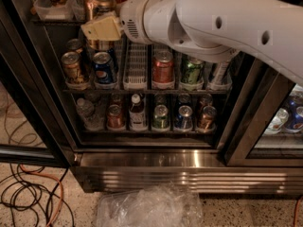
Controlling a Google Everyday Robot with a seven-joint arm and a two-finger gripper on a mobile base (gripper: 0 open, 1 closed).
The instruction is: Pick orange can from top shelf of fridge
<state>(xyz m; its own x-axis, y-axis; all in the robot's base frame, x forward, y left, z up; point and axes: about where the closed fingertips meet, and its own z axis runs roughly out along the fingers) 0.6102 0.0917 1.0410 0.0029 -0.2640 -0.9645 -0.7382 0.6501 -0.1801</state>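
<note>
The orange can (98, 3), coppery with a silver lid, is at the top left of the open fridge (151, 167), level with the front of the top shelf (56, 19). My gripper (102, 30) reaches in from the right at the end of the big white arm. Its beige finger (100, 28) lies across the can's lower body, and it looks shut on the can. The can's body shows above and below the finger. The arm hides the rest of the top shelf to the right.
The rack below holds a gold-brown can (73, 69), a blue can (103, 66), a white lane divider (136, 67), a red can (163, 69) and a green can (191, 72). Lower rack has bottles and cans. A plastic bag (149, 207) and cables (28, 193) lie on the floor.
</note>
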